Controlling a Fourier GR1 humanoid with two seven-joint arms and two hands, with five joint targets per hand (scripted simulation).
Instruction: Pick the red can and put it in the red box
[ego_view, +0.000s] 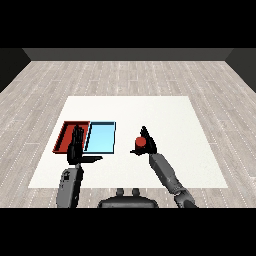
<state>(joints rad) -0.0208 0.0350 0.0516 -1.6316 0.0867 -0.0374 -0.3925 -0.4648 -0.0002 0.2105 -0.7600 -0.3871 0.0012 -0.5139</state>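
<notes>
On the white bench (150, 107), the red tray (64, 134) lies farthest left, its near right part hidden behind the left hand (75, 149), whose fingers stand straight and relaxed, thumb stretched toward the right, holding nothing. The light blue tray (102, 137) touches the red one on its right side. Well apart to the right, the right hand (148, 144) is set open round the red can (141, 142), not yet gripping it; only the can's top and upper side show, the rest covered by the hand.
</notes>
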